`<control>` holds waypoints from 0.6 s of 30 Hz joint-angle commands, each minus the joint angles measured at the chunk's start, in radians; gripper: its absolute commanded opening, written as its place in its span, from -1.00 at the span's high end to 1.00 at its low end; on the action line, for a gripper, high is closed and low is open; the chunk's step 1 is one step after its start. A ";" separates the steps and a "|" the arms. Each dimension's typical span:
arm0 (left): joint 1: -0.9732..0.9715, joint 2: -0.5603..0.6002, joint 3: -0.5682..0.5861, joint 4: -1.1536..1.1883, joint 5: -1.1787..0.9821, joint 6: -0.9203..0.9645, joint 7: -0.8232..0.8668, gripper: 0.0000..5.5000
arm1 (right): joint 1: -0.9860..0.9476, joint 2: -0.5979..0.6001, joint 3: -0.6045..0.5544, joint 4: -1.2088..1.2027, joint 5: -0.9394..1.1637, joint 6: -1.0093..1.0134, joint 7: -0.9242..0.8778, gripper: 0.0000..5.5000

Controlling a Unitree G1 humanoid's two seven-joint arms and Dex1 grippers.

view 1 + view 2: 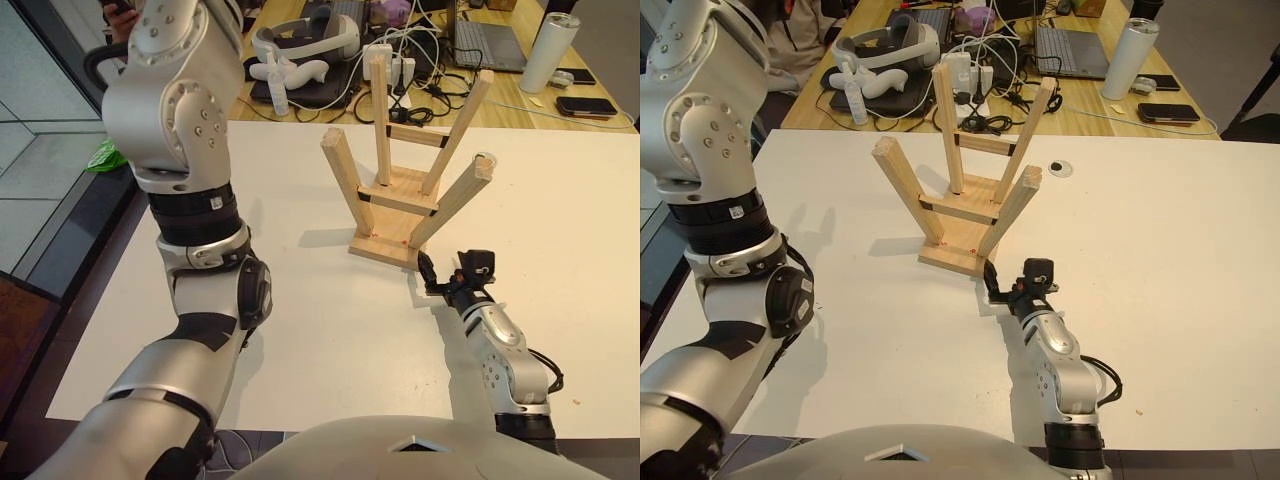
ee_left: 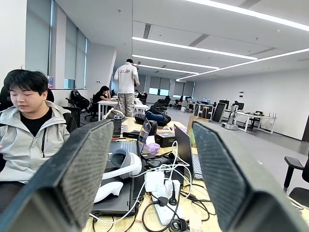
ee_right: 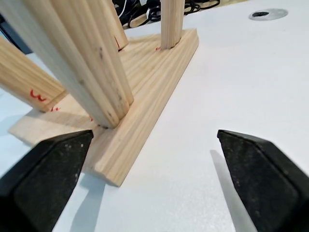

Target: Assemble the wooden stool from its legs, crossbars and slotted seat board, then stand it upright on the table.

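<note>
The wooden stool (image 1: pixel 392 190) stands upside down on the white table (image 1: pixel 560 260), seat board (image 3: pixel 145 82) flat on the tabletop and its legs splayed upward. Crossbars (image 1: pixel 402 201) link the legs. My right gripper (image 1: pixel 430 282) hovers low at the seat board's near corner, open, its dark fingertips (image 3: pixel 46 179) spread wide with bare table between them; the board's corner and one leg (image 3: pixel 82 63) lie just ahead. My left arm is raised high at the table's left side, and its gripper (image 2: pixel 154 193) is open and empty, facing out over the desk beyond.
Behind the table runs a wooden desk with a VR headset (image 1: pixel 305 38), a spray bottle (image 1: pixel 278 85), cables, a laptop (image 1: pixel 485 45), a metal tumbler (image 1: pixel 550 50) and a phone (image 1: pixel 585 105). A round grommet (image 1: pixel 1061 167) sits right of the stool. Bare tabletop lies right and in front.
</note>
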 commanded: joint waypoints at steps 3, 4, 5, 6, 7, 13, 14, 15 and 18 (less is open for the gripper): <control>0.009 -0.002 -0.013 -0.001 0.014 0.003 -0.003 -0.09 | -0.030 -0.059 0.056 -0.027 -0.040 0.078 0.043 -0.75; 0.013 -0.006 -0.014 0.001 0.015 0.000 -0.003 -0.09 | -0.035 -0.062 0.054 -0.024 -0.041 0.092 0.042 -0.75; 0.016 -0.010 -0.017 0.009 0.017 -0.005 -0.004 -0.09 | -0.040 -0.066 0.052 -0.023 -0.043 0.109 0.041 -0.75; 0.019 -0.013 -0.021 0.019 0.020 -0.011 -0.006 -0.09 | -0.045 -0.068 0.048 -0.019 -0.044 0.119 0.037 -0.75; 0.021 -0.016 -0.024 0.028 0.024 -0.017 -0.008 -0.09 | -0.051 -0.067 0.042 -0.016 -0.044 0.126 0.032 -0.75; 0.011 -0.025 -0.037 0.061 0.032 -0.050 -0.018 -0.09 | -0.125 -0.035 -0.019 -0.019 -0.003 0.092 0.035 -0.75; 0.010 -0.027 -0.040 0.063 0.032 -0.053 -0.019 -0.09 | -0.134 -0.034 -0.021 -0.014 -0.004 0.084 0.039 -0.75; 0.010 -0.029 -0.042 0.065 0.033 -0.056 -0.020 -0.09 | -0.140 -0.033 -0.023 -0.012 -0.004 0.081 0.041 -0.75; 0.013 -0.034 -0.044 0.069 0.034 -0.062 -0.020 -0.09 | -0.157 -0.050 -0.012 0.014 -0.025 0.112 0.039 -0.75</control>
